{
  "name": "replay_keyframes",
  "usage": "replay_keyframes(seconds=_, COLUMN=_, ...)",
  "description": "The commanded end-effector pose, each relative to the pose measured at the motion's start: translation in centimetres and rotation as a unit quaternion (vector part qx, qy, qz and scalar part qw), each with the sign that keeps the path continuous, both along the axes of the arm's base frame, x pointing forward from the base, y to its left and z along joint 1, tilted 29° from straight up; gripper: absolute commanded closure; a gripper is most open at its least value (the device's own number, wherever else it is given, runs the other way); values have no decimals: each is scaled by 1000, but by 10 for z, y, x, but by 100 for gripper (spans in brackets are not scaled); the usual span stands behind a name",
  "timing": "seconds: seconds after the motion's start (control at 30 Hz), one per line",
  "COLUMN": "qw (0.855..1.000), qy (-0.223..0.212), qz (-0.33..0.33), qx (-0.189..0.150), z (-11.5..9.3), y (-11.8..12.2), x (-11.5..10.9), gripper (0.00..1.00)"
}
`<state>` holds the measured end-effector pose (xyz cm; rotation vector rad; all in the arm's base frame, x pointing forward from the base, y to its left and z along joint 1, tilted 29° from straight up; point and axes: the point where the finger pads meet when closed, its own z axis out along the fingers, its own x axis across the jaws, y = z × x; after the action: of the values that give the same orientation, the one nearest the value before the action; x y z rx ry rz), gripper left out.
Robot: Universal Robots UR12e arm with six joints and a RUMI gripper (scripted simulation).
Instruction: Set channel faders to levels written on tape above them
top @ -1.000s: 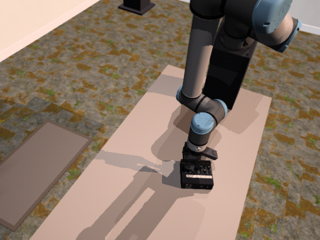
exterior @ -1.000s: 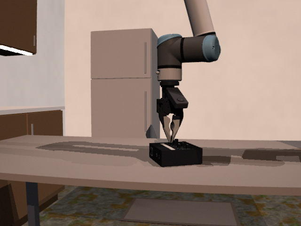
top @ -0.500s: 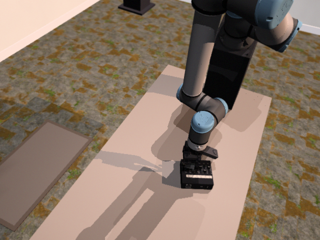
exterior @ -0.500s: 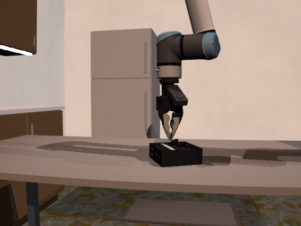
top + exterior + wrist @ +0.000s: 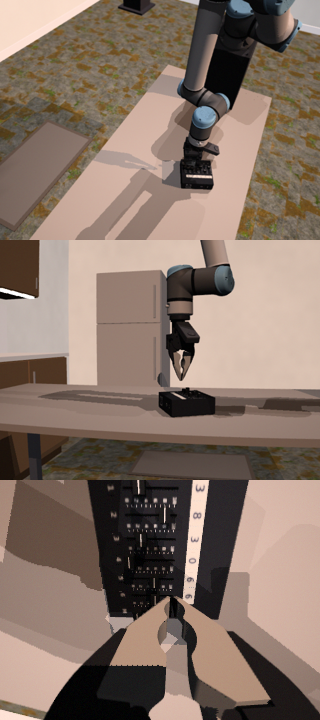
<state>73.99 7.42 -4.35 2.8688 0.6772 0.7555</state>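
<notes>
The lighting desk [image 5: 196, 173] is a small black box on the tan table; it also shows in the side view [image 5: 187, 402] and in the wrist view [image 5: 155, 545]. A white tape strip [image 5: 194, 540] with numbers runs along one side, beside several rows of faders [image 5: 152, 555]. My gripper [image 5: 182, 378] is shut with nothing between the fingers. It hangs a short way above the desk's top, apart from it. In the wrist view the fingertips [image 5: 172, 605] point at the near end of the fader rows. The gripper [image 5: 192, 155] stands over the desk's far edge in the overhead view.
The arm's black base [image 5: 227, 74] stands at the far end of the table. A fridge [image 5: 131, 327] stands behind the table, and a brown mat [image 5: 36, 165] lies on the floor to the left.
</notes>
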Motion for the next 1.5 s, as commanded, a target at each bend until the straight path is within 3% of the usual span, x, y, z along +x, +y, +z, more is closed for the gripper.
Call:
replay_keyframes(seconds=0.0, qw=1000, qy=0, qz=0, qx=0, z=3, y=0, x=-1, gripper=100)
replay_keyframes(seconds=0.23, qw=1000, qy=0, qz=0, qx=0, z=3, y=0, x=-1, gripper=100)
replay_keyframes(seconds=0.27, qw=1000, qy=0, qz=0, qx=0, z=3, y=0, x=-1, gripper=0)
replay_keyframes(seconds=0.53, qw=1000, qy=0, qz=0, qx=0, z=9, y=0, x=-5, gripper=0)
replay_keyframes(seconds=1.13, qw=1000, qy=0, qz=0, qx=0, z=69, y=-1, x=-38, gripper=0)
replay_keyframes(seconds=1.47, qw=1000, qy=0, qz=0, qx=0, z=75, y=-1, x=-42, gripper=0)
